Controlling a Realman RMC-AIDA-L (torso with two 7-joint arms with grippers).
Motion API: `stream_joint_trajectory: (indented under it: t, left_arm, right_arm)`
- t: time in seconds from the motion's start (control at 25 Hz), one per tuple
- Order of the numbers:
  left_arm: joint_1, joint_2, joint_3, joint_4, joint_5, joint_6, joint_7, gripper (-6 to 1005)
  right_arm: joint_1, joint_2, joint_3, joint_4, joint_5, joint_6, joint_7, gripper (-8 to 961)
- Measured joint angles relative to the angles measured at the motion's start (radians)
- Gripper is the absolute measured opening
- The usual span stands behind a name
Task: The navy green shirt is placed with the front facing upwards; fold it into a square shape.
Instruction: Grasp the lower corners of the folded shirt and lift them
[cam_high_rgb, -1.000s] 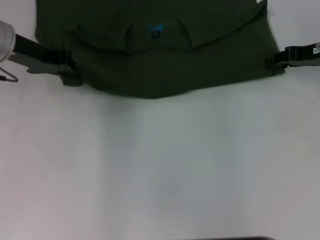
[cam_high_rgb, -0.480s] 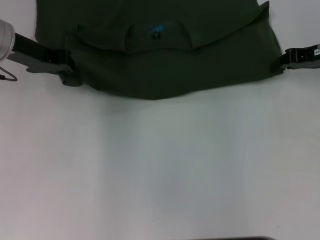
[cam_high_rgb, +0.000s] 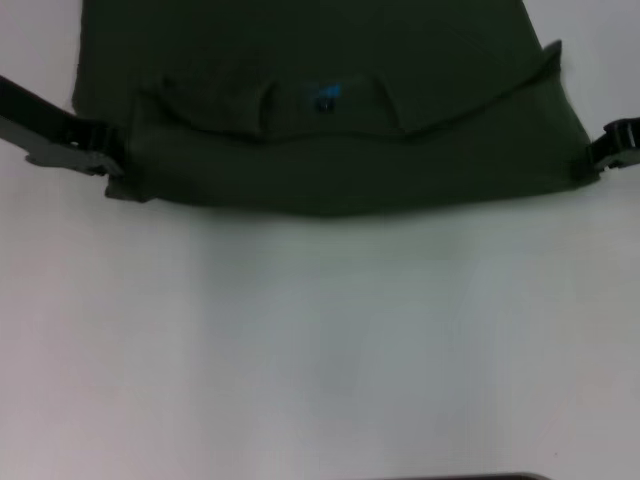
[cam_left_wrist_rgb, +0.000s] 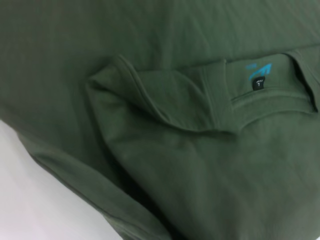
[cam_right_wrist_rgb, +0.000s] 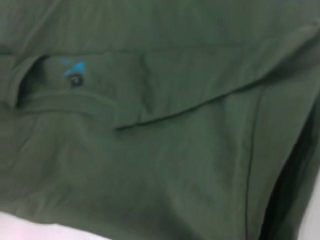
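The navy green shirt (cam_high_rgb: 330, 120) lay at twelve o'clock on the white bench (cam_high_rgb: 320, 350), its collar end doubled over with the blue neck label (cam_high_rgb: 325, 96) showing. The risk was a lopsided fold: if either corner slipped free, the doubled layer would skew or spring open. The left hand (cam_high_rgb: 108, 160) at nine o'clock and the right hand (cam_high_rgb: 590, 160) at three o'clock each touched a shirt corner, apparently gripping the cloth; how far open I could not tell.
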Motion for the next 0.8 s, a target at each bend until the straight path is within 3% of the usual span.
stream_joint_trajectory:
  t: [0.08,0.2,0.6,0.8]
  left_arm:
    - [-0.006,0.019,0.004,0.002,0.004,0.040,0.001,25]
    - [-0.012,0.028,0.007,0.000,0.009,0.085,0.002,25]
    - [-0.012,0.025,0.013,-0.047,0.009,0.268,0.031,24]
    - [-0.002,0.024,0.070,-0.049,0.010,0.311,0.031,24]
  right_arm:
    - [0.000,-0.002,0.000,-0.043,-0.001,-0.074,0.006,79]
    - [0.002,-0.009,-0.001,-0.091,-0.002,-0.148,0.022,80]
    - [0.009,-0.014,-0.004,-0.099,-0.002,-0.291,0.017,77]
    - [0.000,-0.013,-0.019,-0.100,-0.010,-0.373,0.015,75]
